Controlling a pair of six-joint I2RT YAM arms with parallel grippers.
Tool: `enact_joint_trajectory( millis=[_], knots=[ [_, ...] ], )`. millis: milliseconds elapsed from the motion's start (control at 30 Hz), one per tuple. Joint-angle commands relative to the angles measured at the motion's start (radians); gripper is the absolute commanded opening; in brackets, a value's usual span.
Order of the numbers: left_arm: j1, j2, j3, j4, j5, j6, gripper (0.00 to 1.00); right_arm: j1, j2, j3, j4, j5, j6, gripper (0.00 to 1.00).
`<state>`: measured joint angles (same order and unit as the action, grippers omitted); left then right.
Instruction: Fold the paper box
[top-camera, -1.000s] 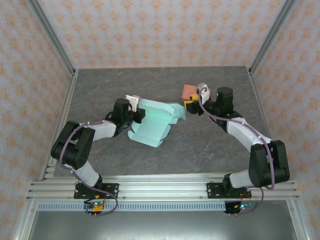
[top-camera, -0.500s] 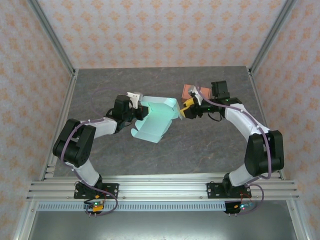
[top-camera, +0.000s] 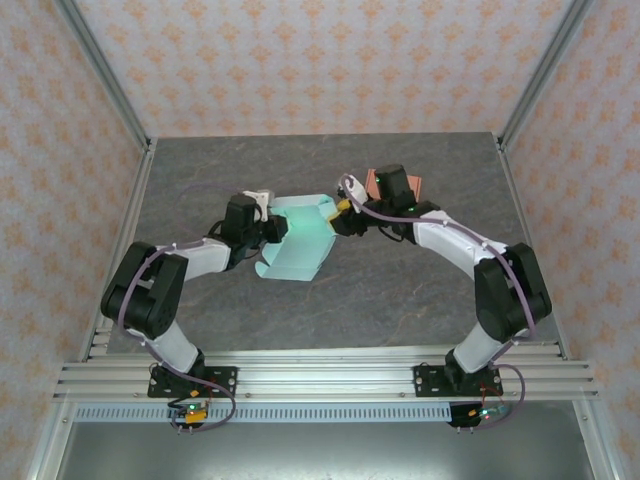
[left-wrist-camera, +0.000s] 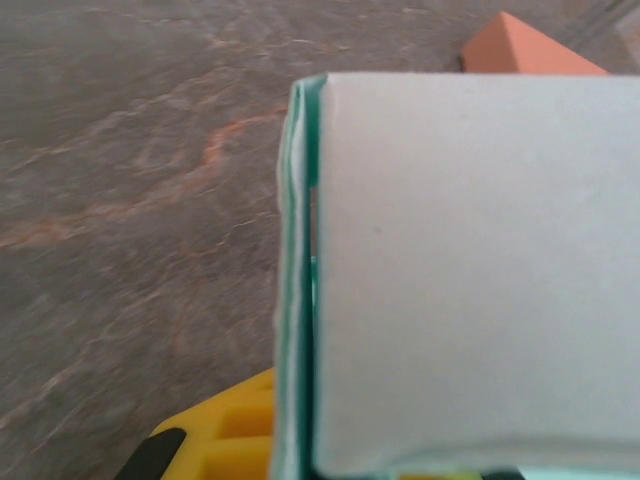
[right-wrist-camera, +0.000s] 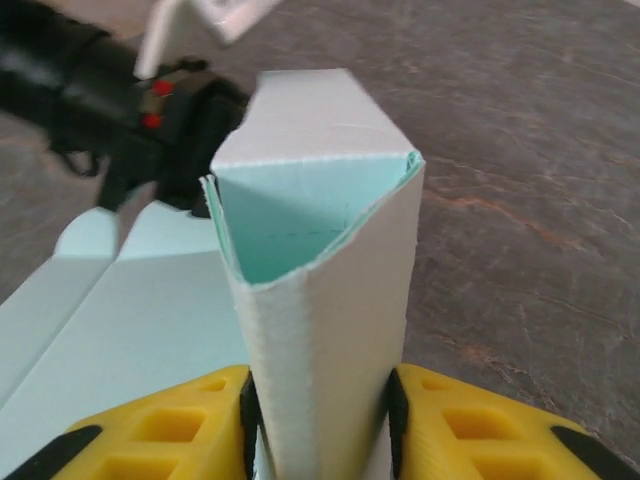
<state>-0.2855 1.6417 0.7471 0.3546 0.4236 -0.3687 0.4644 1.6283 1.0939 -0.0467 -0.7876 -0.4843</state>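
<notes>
Overhead, one mint-green paper box (top-camera: 298, 245) sits at the middle of the grey worktop (top-camera: 400, 300), part-formed, with its open sheet spreading toward the near edge and its far end raised into a sleeve. The left arm (top-camera: 190, 258) reaches it from the left and the right arm (top-camera: 462, 245) from the right, and the two wrists stay apart on either side of the box. The overhead view does not resolve either grip. The right wrist view does: two yellow fingers (right-wrist-camera: 150, 430) press both sides of an upright folded flap (right-wrist-camera: 320, 300), so the right jaws are closed narrow on the paper box. That flap is hollow and roughly triangular at its top. The left wrist view shows a pale box panel (left-wrist-camera: 470, 270) close to the lens, its green-edged fold running down the left side, and one yellow finger (left-wrist-camera: 225, 435) at the bottom; the left jaws are closed tight on the box. An orange block (left-wrist-camera: 530, 50) lies on the worktop beyond the panel; overhead it sits just behind the right wrist, apart from the box. Bare worktop lies on all sides of the box: broad toward the near rail, the left wall and the right wall, narrower toward the back. Count: one paper box, one orange block, two arms.
</notes>
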Motion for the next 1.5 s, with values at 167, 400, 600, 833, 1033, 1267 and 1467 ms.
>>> enact_joint_trajectory(
  millis=[167,400,600,833,1033,1267,1467],
  knots=[
    [-0.079,-0.095,-0.034,-0.015,-0.219,-0.106,0.00,0.106,0.064,0.018,0.095,0.238,0.093,0.40],
    [-0.107,-0.096,-0.009,-0.120,-0.312,-0.132,0.00,0.187,0.136,0.043,0.146,0.488,0.109,0.36],
    [-0.113,-0.106,-0.004,-0.143,-0.341,-0.192,0.00,0.256,0.171,0.022,0.284,0.777,0.258,0.37],
    [-0.126,-0.097,0.019,-0.188,-0.390,-0.201,0.00,0.298,0.215,0.023,0.358,1.069,0.445,0.17],
    [-0.124,-0.076,0.061,-0.207,-0.372,-0.269,0.00,0.336,0.287,0.068,0.394,1.234,0.564,0.08],
    [-0.135,-0.054,0.105,-0.244,-0.371,-0.320,0.00,0.336,0.374,0.176,0.386,1.341,0.580,0.06],
    [-0.145,-0.062,0.131,-0.308,-0.452,-0.345,0.00,0.315,0.372,0.153,0.426,1.133,0.590,0.09]
  ],
)
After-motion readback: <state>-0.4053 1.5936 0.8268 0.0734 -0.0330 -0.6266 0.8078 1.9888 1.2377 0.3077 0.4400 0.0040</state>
